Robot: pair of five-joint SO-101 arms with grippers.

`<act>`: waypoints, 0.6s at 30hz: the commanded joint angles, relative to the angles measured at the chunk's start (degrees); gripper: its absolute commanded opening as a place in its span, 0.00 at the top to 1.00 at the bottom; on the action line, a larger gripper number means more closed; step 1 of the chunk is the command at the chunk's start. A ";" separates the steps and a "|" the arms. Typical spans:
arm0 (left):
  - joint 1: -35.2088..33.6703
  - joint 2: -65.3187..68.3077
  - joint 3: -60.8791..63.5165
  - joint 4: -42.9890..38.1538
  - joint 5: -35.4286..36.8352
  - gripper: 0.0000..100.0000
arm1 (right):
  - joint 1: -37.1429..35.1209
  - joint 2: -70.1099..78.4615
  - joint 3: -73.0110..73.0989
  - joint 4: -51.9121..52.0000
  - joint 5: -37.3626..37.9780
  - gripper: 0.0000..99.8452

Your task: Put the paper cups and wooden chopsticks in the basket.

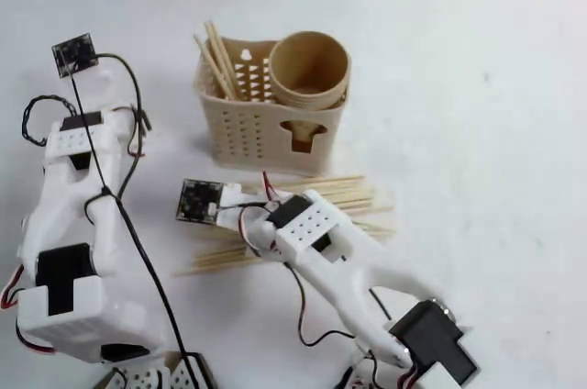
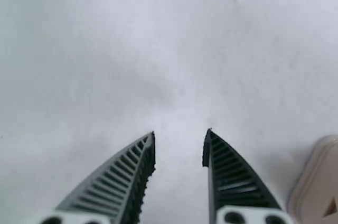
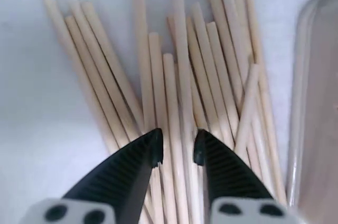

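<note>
The beige perforated basket (image 1: 266,127) stands at the table's middle back, with stacked paper cups (image 1: 308,71) and a few wooden chopsticks (image 1: 218,61) upright in it. A loose pile of chopsticks (image 1: 353,198) (image 3: 211,65) lies flat in front of the basket. Over the pile's left part my right gripper (image 3: 177,137) has its jaws open above the sticks, with nothing held between them. At the far left my left gripper (image 2: 180,133) hangs open over bare table, and the basket's corner (image 2: 317,182) shows beside it.
The right arm (image 1: 339,261) stretches from the front edge over the pile and hides part of it. Folded at the left side is the left arm (image 1: 78,224), with black cables (image 1: 138,242) trailing across the table. A pale beige surface (image 3: 317,102) borders the pile.
</note>
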 commanded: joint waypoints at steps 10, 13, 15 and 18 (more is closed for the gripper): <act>-0.31 -1.54 -0.53 -0.97 0.53 0.83 | 0.75 -0.31 0.44 -0.40 0.44 0.91; -0.31 -1.54 -0.53 -0.97 0.53 0.83 | 0.84 -0.31 0.62 -0.40 0.44 0.91; -0.31 -1.54 -0.53 -0.97 0.53 0.83 | 0.75 -0.31 1.32 -0.66 0.53 0.91; -0.31 -1.54 -0.53 -0.88 0.53 0.83 | 0.75 -0.31 1.85 -0.84 0.53 0.92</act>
